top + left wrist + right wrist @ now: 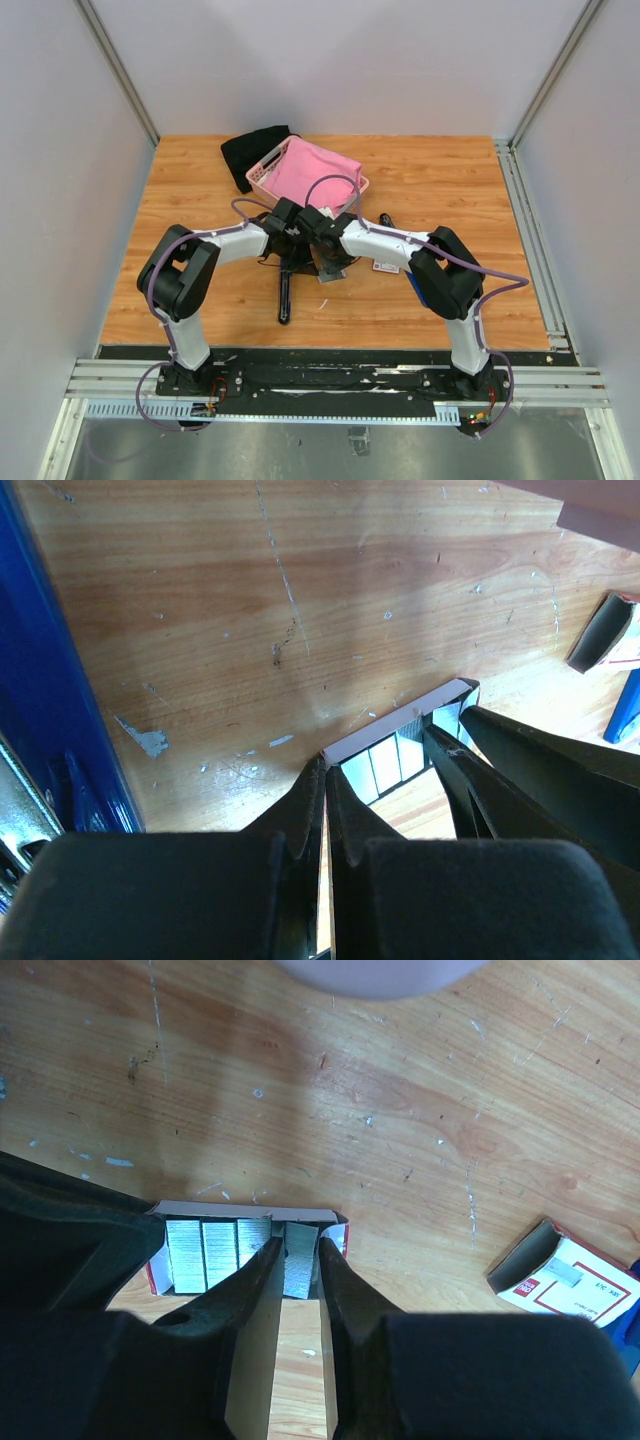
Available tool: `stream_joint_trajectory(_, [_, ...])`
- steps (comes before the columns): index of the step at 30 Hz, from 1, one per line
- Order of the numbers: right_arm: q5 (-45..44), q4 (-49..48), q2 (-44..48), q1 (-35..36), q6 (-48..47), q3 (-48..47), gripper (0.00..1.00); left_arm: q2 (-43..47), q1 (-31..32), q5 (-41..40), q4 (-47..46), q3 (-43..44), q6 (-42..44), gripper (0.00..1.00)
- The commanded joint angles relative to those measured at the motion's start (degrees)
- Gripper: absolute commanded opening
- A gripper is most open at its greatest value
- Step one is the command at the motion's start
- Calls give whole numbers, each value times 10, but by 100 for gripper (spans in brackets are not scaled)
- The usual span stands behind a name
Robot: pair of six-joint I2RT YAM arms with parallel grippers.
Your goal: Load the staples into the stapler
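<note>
Right wrist view: right tool (pixel 298 1245), jaws narrow, part open around one block of staples (pixel 300 1268) at the right end of a cardboard tray (pixel 250 1208), frame centre. Left tool (pixel 326 770), almost closed, pinches the tray's wall. The tool fingers hide the tray's near side, and the arms cover it in the top view.

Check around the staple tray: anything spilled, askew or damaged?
Nothing spilled. Staples sit in tidy rows in their tray; left hand pinches its wall, right hand is part open around one staple strip. The open carton lies apart; the table is merely scuffed.
</note>
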State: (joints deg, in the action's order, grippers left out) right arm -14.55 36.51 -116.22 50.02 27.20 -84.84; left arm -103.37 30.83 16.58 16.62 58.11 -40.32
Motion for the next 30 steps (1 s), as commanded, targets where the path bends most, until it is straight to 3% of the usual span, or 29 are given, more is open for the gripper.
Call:
stream_joint_trajectory(1, [12, 47, -32, -11, 15, 7, 23, 15, 3, -15, 12, -7, 7, 3])
stream_joint_trajectory(19, [32, 16, 6, -9, 3, 21, 30, 16, 3, -15, 13, -5, 7, 4])
stream_joint_trajectory(30, [18, 10, 60, -10, 9, 23, 28, 19, 3, -16, 13, -8, 5, 4])
